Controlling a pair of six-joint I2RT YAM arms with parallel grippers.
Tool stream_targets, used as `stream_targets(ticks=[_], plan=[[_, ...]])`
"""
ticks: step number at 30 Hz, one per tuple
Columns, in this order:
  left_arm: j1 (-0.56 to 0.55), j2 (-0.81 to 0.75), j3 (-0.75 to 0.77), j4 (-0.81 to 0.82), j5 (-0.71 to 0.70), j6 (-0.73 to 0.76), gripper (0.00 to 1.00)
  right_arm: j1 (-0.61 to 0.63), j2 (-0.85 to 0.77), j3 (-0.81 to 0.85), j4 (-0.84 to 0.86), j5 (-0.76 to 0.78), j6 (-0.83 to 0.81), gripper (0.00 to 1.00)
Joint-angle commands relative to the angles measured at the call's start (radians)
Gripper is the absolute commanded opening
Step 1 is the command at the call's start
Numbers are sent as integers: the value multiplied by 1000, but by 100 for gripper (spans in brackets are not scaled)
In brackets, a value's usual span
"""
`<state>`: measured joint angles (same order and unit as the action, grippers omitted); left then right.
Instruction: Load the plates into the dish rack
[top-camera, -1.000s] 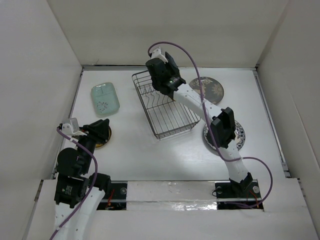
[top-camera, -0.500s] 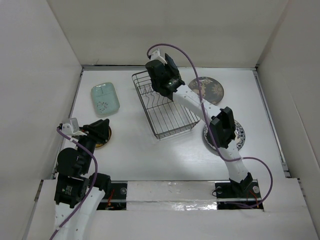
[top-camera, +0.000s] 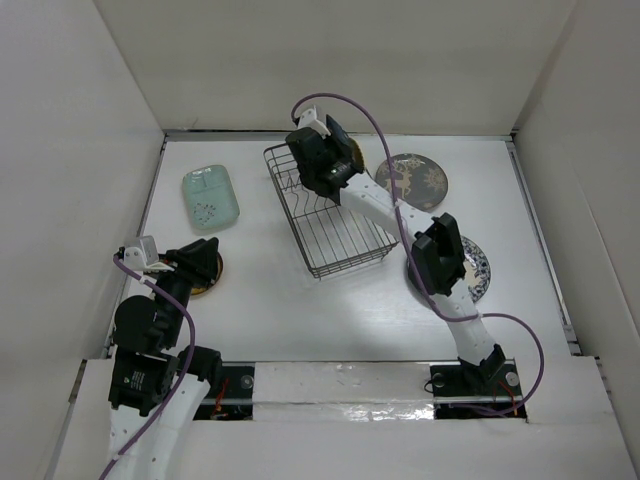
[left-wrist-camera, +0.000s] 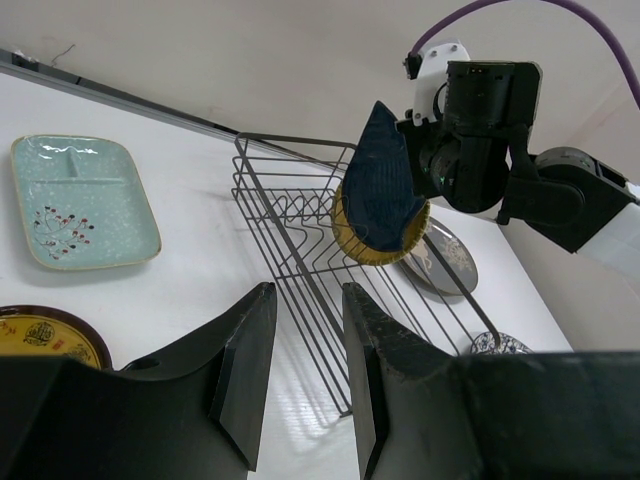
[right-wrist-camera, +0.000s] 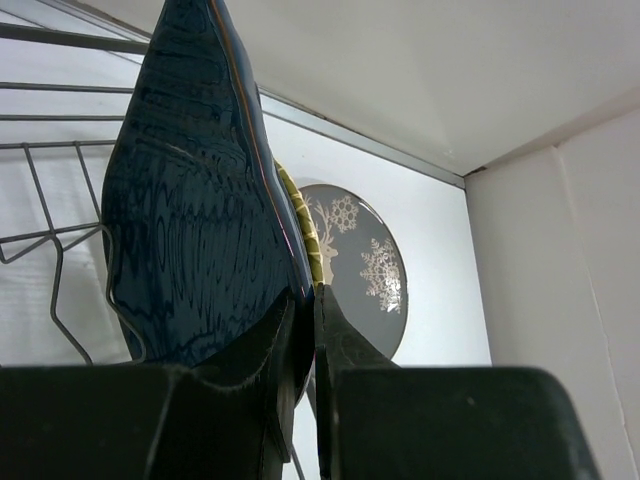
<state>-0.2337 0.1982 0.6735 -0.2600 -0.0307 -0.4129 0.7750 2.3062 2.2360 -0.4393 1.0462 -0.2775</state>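
Note:
My right gripper (right-wrist-camera: 312, 300) is shut on the rim of the dark blue leaf-shaped dish (right-wrist-camera: 200, 200), holding it upright over the far end of the dish rack (top-camera: 345, 235). Seen from the left wrist, the blue dish (left-wrist-camera: 380, 180) hangs just in front of a yellow plate (left-wrist-camera: 385, 248) that stands on edge in the rack (left-wrist-camera: 300, 230). My left gripper (left-wrist-camera: 307, 292) is open and empty, high at the left side above another yellow plate (left-wrist-camera: 45, 335). The pale mint dish (top-camera: 210, 198), the grey deer plate (top-camera: 412, 180) and the blue-and-white plate (top-camera: 475, 270) lie flat on the table.
White walls close in the table on the left, right and back. The right arm (top-camera: 400, 215) stretches diagonally across the rack and partly hides the blue-and-white plate. The deer plate lies just right of the rack's far corner.
The right arm has shifted slightly left over the rack's far end with the blue dish in its grip. The left arm has stayed still.

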Motion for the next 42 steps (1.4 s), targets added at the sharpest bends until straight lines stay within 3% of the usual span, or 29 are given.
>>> stream_targets(ticks=[1,10,14,15,16,20,24,26,28,29,30,31,33,38,41,42], plan=[[7,6,-3,30,-3,-1,30,26,41,-7,-1,-45,67,0],[7,10,-2,30,-6,-1,30,49,65,-12,-1,-21,43,4],[7,10,-3,30,-8,-3,30,49,52,-18,20,-28,34,27],[7,13,-3,30,-8,-1,30,49,48,-15,24,-31,31,43],[7,14,-3,30,-6,-1,30,49,47,-6,22,-29,28,49],[16,20,-2,30,-6,0,30,49,-10,36,20,-46,32,62],[25,24,0,30,-9,2,30,67,-146,-33,28,-127,89,66],[25,27,1,30,-11,3,27,95,-224,-109,92,-240,133,65],[36,32,1,31,-14,3,23,133,-339,-248,148,-380,176,42],[36,33,3,30,-18,3,21,147,-368,-289,201,-549,228,28],[36,35,5,27,-26,3,14,161,-389,-323,226,-634,256,4],[36,37,5,25,-41,3,10,174,-401,-367,250,-705,282,0],[36,32,8,21,-57,0,0,217,-387,-386,313,-871,371,0],[36,-2,15,8,-118,-7,0,273,-214,-277,333,-1052,518,0],[36,-25,14,10,-133,-12,0,282,-134,-199,323,-1121,590,13],[36,-23,12,10,-133,-13,0,282,-72,-172,309,-1123,609,28]])
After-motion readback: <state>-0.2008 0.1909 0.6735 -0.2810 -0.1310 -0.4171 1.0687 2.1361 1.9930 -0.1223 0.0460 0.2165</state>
